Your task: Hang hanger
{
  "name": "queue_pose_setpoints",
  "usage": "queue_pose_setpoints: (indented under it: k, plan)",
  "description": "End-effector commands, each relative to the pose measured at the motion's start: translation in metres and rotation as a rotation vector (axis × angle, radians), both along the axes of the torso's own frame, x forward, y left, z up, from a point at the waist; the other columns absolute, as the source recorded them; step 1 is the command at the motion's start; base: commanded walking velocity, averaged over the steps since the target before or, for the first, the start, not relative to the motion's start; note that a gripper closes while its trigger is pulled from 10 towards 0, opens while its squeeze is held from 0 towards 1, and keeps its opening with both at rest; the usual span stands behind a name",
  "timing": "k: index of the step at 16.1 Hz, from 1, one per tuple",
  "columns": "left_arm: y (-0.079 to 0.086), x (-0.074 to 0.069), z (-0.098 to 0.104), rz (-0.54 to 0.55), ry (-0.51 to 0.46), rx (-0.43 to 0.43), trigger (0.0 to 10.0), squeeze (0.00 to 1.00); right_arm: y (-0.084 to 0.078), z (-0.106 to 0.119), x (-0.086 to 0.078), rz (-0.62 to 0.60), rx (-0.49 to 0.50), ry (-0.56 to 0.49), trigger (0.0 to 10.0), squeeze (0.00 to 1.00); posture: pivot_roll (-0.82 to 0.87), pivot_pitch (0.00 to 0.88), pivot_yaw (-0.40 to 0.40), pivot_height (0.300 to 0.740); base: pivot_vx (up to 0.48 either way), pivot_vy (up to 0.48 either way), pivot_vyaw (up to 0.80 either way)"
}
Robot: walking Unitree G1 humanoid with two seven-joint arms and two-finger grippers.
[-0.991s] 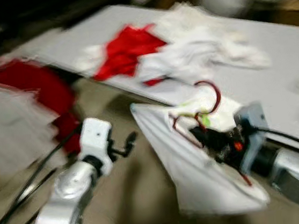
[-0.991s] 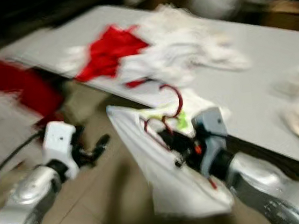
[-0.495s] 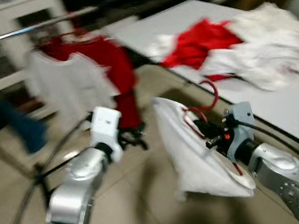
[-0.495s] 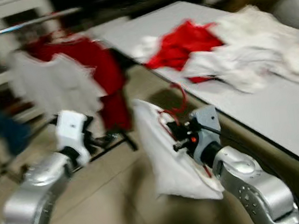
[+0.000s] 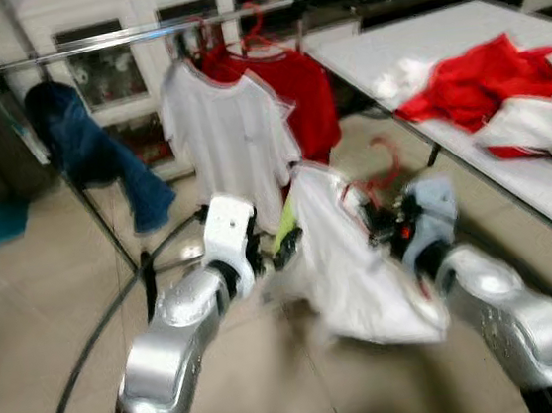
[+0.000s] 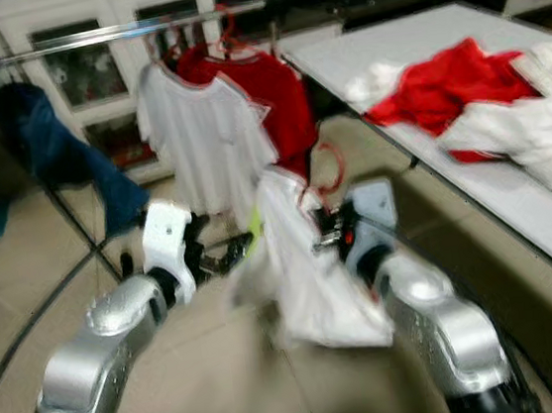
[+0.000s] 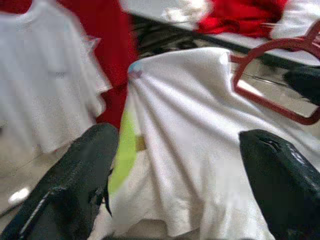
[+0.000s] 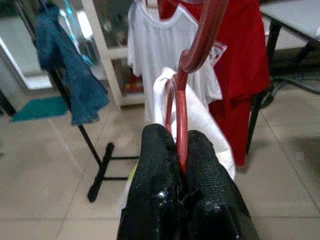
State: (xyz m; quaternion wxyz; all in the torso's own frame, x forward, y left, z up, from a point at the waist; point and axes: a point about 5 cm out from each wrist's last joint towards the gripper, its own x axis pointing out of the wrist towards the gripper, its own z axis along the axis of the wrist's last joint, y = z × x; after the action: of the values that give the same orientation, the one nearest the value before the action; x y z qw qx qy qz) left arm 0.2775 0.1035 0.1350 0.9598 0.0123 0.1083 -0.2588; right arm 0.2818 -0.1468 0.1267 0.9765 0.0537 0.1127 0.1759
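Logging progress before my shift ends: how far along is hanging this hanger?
Done: the white shirt is on the red hanger, and the right pincer is shut on it. In hand: the robot faces the rail, where a white tee and a red tee already hang. The left pincer is open beside the shirt. Left: hooking the hanger over the rail and letting go.

table (image 5: 417,46) | red garment (image 5: 481,83), white garments (image 5: 546,126) | tiled floor (image 5: 27,295)
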Motion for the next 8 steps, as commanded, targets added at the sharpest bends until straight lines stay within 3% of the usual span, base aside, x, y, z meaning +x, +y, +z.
queue_pose_setpoints:
  k: [1, 3, 5, 6, 8]
  plan:
    - [0.003, 0.000, 0.001, 0.005, 0.005, -0.020, 10.0, 1.00, -0.001, 0.004, 0.004, -0.017, -0.009, -0.015, 10.0, 0.00, -0.12, 0.000, 0.016, 0.740, 0.000, 0.000, 0.80]
    - [0.000, 0.001, 0.000, -0.023, 0.026, -0.038, 10.0, 1.00, 0.002, 0.010, 0.005, -0.019, 0.054, -0.011, 10.0, 0.00, -0.14, 0.000, 0.035, 0.740, 0.000, 0.000, 0.25]
    - [-0.001, 0.002, 0.000, -0.012, 0.022, -0.013, 10.0, 1.00, 0.012, 0.019, -0.003, 0.066, 0.064, -0.034, 10.0, 0.00, -0.16, 0.003, 0.036, 0.740, 0.000, 0.000, 0.00]
    - [-0.001, 0.002, -0.002, -0.006, 0.024, 0.000, 10.0, 0.01, 0.014, 0.021, -0.005, 0.056, 0.094, -0.034, 10.0, 0.00, -0.16, 0.012, 0.033, 0.740, 0.000, 0.000, 0.00]
    - [-0.002, 0.003, -0.001, -0.010, 0.015, 0.006, 10.0, 0.00, 0.019, 0.024, -0.007, 0.067, 0.111, -0.047, 10.0, 0.00, -0.16, 0.026, 0.037, 0.740, 0.000, 0.000, 0.00]
